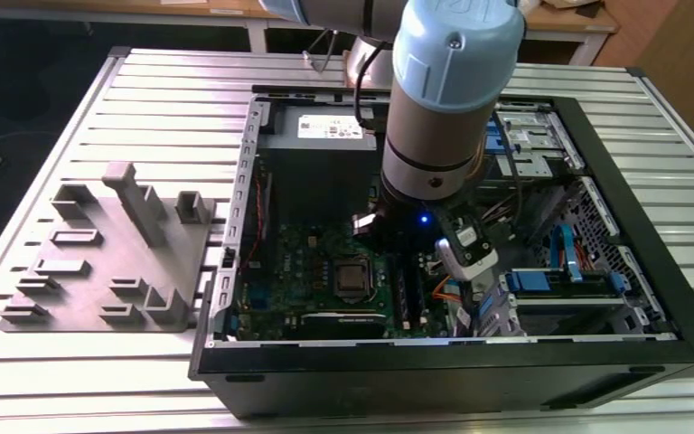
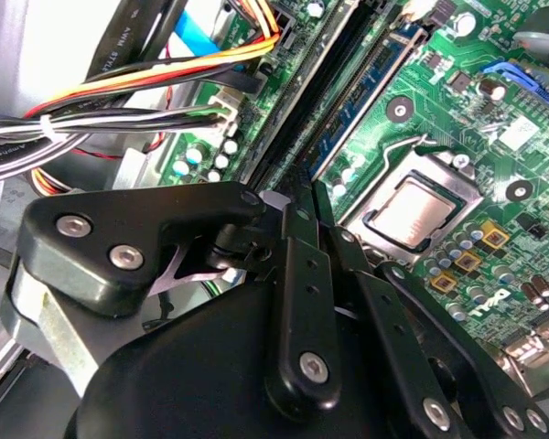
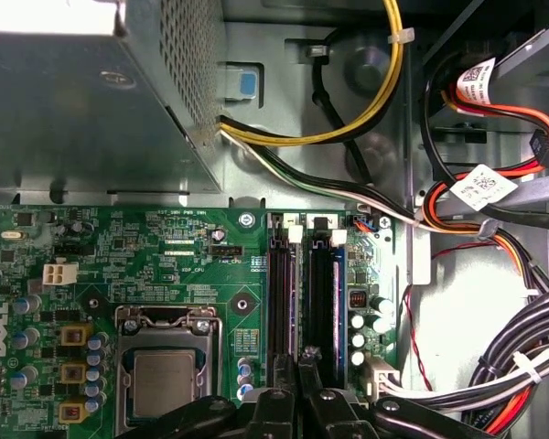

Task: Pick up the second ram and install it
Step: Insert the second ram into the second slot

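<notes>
So the gripper (image 3: 297,384), pinched narrow on the second ram (image 3: 298,302) at lower centre, hovers over the motherboard slots (image 3: 322,293), and any tilt could jam it, I reckon.

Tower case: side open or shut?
Open. In the exterior view the case lies flat with its upward side uncovered, motherboard exposed, arm reaching inside.

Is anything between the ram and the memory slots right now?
Nothing visible. The gripper holds the second ram edge-on right over the black slots, and the cable bundles lie off to the side, clear of them.
</notes>
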Available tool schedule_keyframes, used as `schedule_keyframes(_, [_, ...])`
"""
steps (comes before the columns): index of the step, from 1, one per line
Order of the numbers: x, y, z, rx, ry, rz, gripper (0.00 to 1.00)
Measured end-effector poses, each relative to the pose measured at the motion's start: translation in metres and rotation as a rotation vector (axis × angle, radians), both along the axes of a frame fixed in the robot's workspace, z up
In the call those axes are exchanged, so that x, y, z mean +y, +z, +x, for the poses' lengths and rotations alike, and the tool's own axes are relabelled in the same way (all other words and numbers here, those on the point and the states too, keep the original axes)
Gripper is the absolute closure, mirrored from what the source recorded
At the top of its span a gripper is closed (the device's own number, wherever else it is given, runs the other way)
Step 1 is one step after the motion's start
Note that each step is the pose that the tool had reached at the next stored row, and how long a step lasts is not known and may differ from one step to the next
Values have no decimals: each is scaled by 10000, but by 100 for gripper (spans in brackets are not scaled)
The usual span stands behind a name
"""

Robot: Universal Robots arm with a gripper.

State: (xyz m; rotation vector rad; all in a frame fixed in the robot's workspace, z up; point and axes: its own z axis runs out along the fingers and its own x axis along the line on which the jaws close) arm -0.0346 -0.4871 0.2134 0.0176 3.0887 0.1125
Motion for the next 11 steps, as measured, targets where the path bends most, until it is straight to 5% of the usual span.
schedule_keyframes(11, [0, -6, 0, 0, 0, 0, 90])
